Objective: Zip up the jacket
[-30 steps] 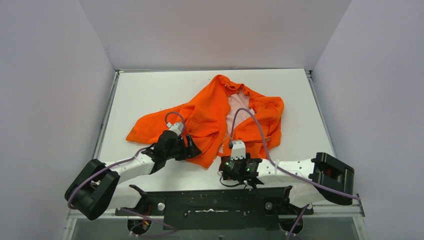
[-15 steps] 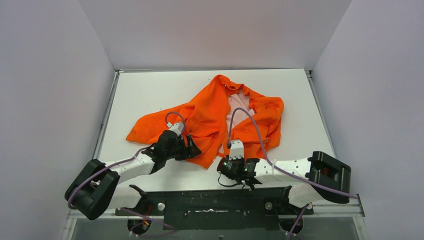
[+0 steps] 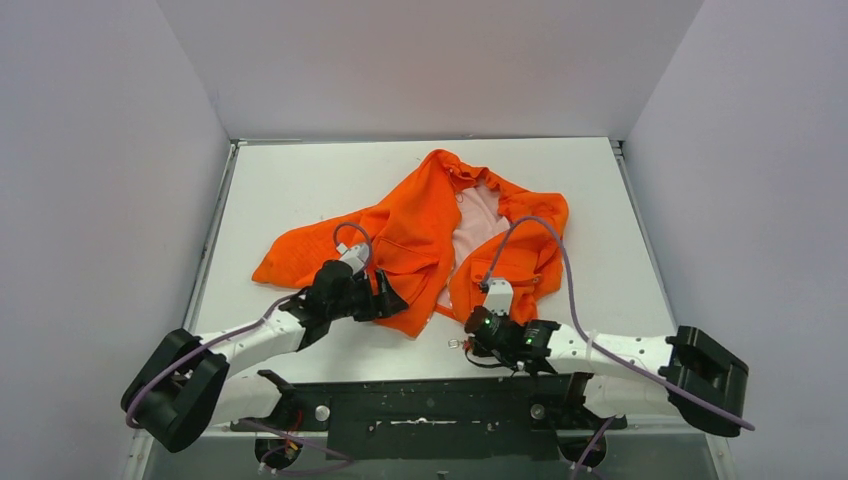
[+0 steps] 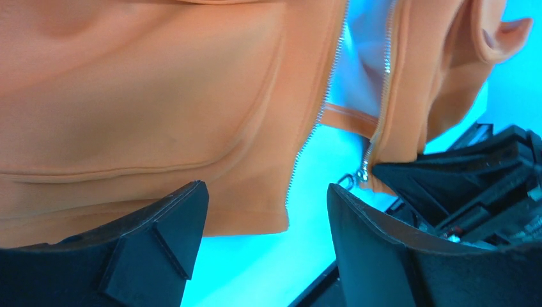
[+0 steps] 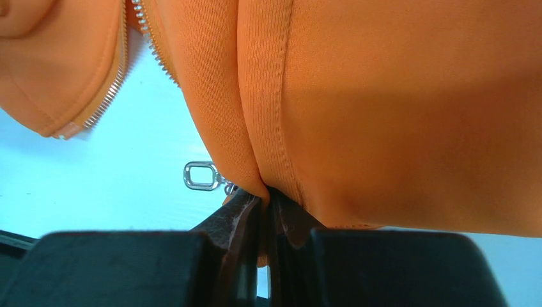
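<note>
The orange jacket point(image 3: 410, 235) lies open on the white table, its pale pink lining point(image 3: 478, 215) showing between the two front panels. My right gripper point(image 3: 476, 322) is shut on the bottom hem of the right panel point(image 5: 383, 96), its fingertips point(image 5: 265, 198) pinching the fabric beside the metal zipper pull ring point(image 5: 201, 176). My left gripper point(image 3: 388, 299) stands open at the bottom corner of the left panel point(image 4: 160, 96). That corner and its zipper teeth point(image 4: 311, 131) lie between the spread jaws point(image 4: 265, 220) with nothing gripped. The right gripper's black fingers point(image 4: 434, 173) show at that view's right edge.
The white table point(image 3: 300, 180) is boxed in by grey walls on three sides. A black base rail point(image 3: 430, 400) runs along the near edge. A purple cable point(image 3: 560, 270) arcs over the jacket's right side.
My right gripper has shut on the right panel's hem. Its arm has swung out to the right. The left gripper has stayed open in place.
</note>
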Action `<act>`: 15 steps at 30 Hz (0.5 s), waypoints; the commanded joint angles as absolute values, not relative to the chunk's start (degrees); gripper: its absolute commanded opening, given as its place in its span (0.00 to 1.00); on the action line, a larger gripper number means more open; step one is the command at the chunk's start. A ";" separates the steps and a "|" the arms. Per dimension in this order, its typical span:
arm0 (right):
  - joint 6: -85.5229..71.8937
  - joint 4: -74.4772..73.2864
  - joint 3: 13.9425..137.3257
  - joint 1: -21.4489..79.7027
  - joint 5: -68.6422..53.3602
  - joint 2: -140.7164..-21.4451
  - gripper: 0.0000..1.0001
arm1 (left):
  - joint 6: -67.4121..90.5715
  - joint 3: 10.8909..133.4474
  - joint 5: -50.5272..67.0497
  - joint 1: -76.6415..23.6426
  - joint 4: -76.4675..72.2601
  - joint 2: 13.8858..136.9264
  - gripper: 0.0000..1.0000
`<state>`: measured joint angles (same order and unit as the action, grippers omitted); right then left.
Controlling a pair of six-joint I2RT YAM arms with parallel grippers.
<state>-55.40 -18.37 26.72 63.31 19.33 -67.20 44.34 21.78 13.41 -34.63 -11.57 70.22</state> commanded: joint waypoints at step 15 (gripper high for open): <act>-50.33 -8.40 21.27 56.08 14.77 -54.14 0.00 | 33.68 41.05 -1.03 -47.16 10.78 73.69 0.77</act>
<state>-50.96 -12.49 21.74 56.84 13.87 -55.68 38.48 35.07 8.58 -43.53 1.85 71.24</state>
